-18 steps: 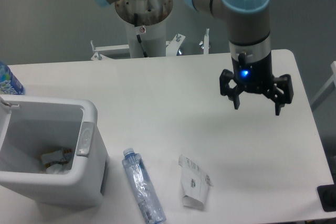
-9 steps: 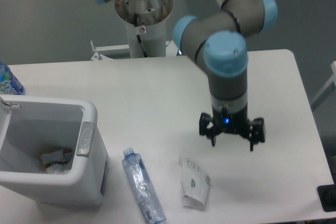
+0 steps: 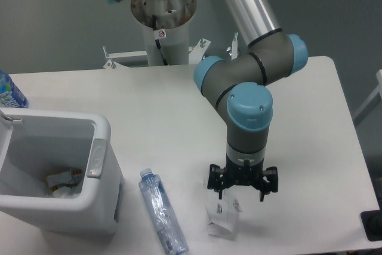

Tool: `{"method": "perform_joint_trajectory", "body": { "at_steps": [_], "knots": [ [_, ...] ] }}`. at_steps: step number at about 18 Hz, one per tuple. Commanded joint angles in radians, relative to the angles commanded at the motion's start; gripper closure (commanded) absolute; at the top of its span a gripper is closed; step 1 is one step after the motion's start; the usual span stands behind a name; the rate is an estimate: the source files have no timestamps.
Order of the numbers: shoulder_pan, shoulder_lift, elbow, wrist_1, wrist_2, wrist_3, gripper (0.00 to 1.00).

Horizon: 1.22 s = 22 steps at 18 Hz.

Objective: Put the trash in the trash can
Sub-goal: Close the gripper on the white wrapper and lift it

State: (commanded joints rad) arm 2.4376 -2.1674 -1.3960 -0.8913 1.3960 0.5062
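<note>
Gripper (image 3: 243, 190) spread wide, holding nothing, over the wrapper (image 3: 221, 212) — seemingly off-centre toward twelve o'clock, so fingers may just crease it — bottle (image 3: 162, 210) waits at nine.

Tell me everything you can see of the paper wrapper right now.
The wrapper is a small crumpled piece of white paper with dark printed marks, lying flat on the white table near the front edge, right of the crushed bottle and apart from it. Its upper part is hidden behind the gripper, which hangs open directly over it, fingers spread to either side. Whether the fingers touch the paper cannot be told. Its lower end looks folded.
</note>
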Motion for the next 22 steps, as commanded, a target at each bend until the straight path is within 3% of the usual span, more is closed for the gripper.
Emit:
{"method": "perform_joint_trajectory", "body": {
  "at_steps": [2,16,22],
  "knots": [
    [-0.026,-0.031,0.009,0.005,0.003,-0.002,0.0],
    [-0.066,-0.075,-0.014,0.049,0.101,0.0,0.01],
    [-0.077,-0.086,-0.012,0.067,0.161,-0.049,0.45]
  ]
}}
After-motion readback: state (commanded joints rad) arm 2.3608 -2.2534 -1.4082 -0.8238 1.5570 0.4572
